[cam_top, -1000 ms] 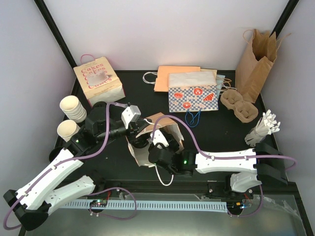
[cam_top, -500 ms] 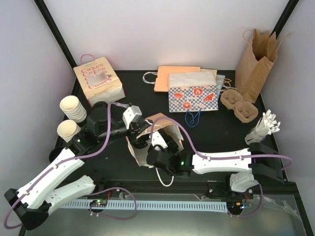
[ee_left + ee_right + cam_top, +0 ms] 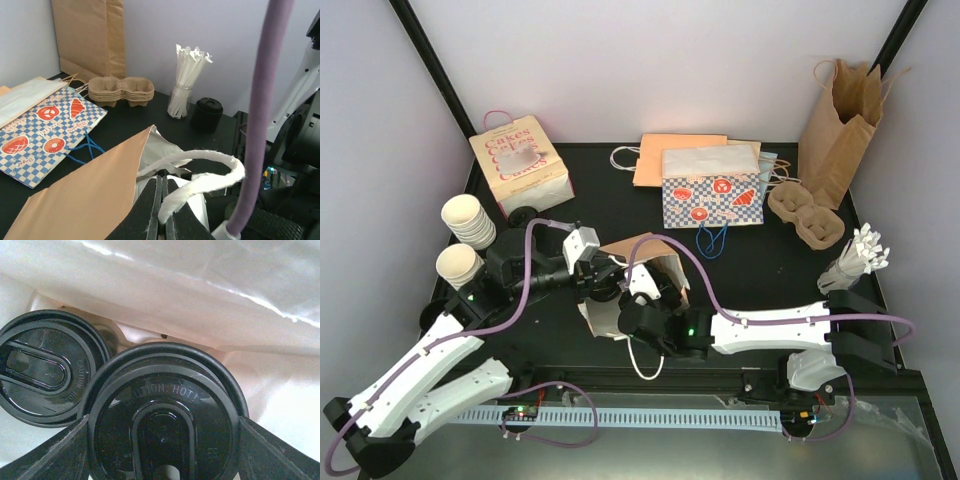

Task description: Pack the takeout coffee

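Placing step. My right gripper [image 3: 162,450] is clamped on the takeout coffee [image 3: 162,410], down in the paper bag [image 3: 655,262] beside another lidded cup [image 3: 47,367]. My left gripper [image 3: 163,210] pinches the handle [image 3: 200,170]. Next: seat, release.

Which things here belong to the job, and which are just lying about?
Job: takeout cup with black lid in right gripper; second black lid; open brown paper bag held by left gripper.
Lying about: cake box, stacked lidless cream cups, blue checked bag, pulp cup carrier, straws.
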You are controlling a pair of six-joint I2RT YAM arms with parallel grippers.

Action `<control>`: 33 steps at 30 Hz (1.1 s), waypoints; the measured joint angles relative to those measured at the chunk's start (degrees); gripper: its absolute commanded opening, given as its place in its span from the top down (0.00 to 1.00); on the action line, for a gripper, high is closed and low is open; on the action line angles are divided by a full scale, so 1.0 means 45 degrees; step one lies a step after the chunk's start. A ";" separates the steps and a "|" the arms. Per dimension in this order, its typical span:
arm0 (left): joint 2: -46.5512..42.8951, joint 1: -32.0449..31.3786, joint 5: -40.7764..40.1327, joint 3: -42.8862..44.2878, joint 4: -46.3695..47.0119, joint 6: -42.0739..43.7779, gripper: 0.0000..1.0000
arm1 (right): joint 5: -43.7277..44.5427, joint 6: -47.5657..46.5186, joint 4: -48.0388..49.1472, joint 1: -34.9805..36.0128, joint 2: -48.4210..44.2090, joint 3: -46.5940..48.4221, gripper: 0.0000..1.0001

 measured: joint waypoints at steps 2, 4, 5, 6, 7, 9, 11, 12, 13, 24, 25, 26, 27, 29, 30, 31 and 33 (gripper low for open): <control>-0.0185 0.0000 0.0107 -0.0126 -0.0097 -0.0010 0.98 | -0.0010 0.0000 0.0301 -0.0010 -0.0024 -0.0155 0.60; -0.0345 0.0000 0.0170 -0.0204 -0.0209 -0.0053 0.98 | -0.0019 0.0005 0.0461 -0.0010 -0.0058 -0.0384 0.60; -0.0423 0.0000 0.0185 -0.0233 -0.0267 -0.0087 0.98 | -0.0015 0.0019 0.0481 -0.0010 -0.0073 -0.0471 0.60; -0.0520 0.0000 0.0214 -0.0282 -0.0282 -0.0117 0.98 | -0.0015 0.0053 0.0510 -0.0010 -0.0087 -0.0583 0.60; -0.0607 0.0000 0.0238 -0.0306 -0.0340 -0.0165 0.98 | -0.0015 0.0087 0.0529 -0.0005 -0.0092 -0.0656 0.60; -0.0699 0.0000 0.0248 -0.0311 -0.0398 -0.0257 0.97 | -0.0005 0.0175 0.0607 -0.0005 -0.0097 -0.0777 0.60; -0.0772 0.0000 0.0257 -0.0311 -0.0437 -0.0359 0.92 | -0.0024 0.0262 0.0675 0.0000 -0.0117 -0.0918 0.60; -0.0801 -0.0005 0.0272 -0.0311 -0.0442 -0.0432 0.89 | -0.0029 0.0287 0.0670 0.0010 -0.0117 -0.1025 0.60; -0.0835 -0.0005 0.0282 -0.0311 -0.0447 -0.0447 0.82 | -0.0024 0.0306 0.0680 0.0019 -0.0117 -0.1122 0.60; -0.0792 0.0000 -0.1200 0.0393 -0.1112 -0.1768 0.06 | 0.0087 0.0340 0.0816 0.0238 -0.0112 -0.1428 0.59; -0.0656 0.0000 -0.1632 0.0806 -0.1477 -0.2021 0.02 | 0.0092 0.0335 0.0845 0.0257 -0.0112 -0.1443 0.59; -0.0457 0.0034 -0.2089 0.1399 -0.1948 -0.2288 0.01 | 0.0092 0.0325 0.0889 0.0272 -0.0112 -0.1472 0.59; -0.0282 0.0087 -0.2419 0.1933 -0.2288 -0.2463 0.01 | 0.0097 0.0311 0.0933 0.0282 -0.0112 -0.1501 0.59; 0.0175 0.0199 -0.3162 0.3245 -0.3099 -0.2681 0.01 | 0.0097 0.0267 0.1049 0.0296 -0.0112 -0.1588 0.59; 0.0379 0.0272 -0.3560 0.3871 -0.3512 -0.2705 0.01 | 0.0092 0.0243 0.1122 0.0306 -0.0112 -0.1627 0.59; 0.0549 0.0340 -0.3983 0.4391 -0.3827 -0.2715 0.01 | 0.0092 0.0199 0.1234 0.0311 -0.0112 -0.1690 0.59; 0.0777 0.0554 -0.4809 0.5105 -0.4444 -0.2725 0.01 | 0.0083 0.0121 0.1413 0.0316 -0.0112 -0.1787 0.59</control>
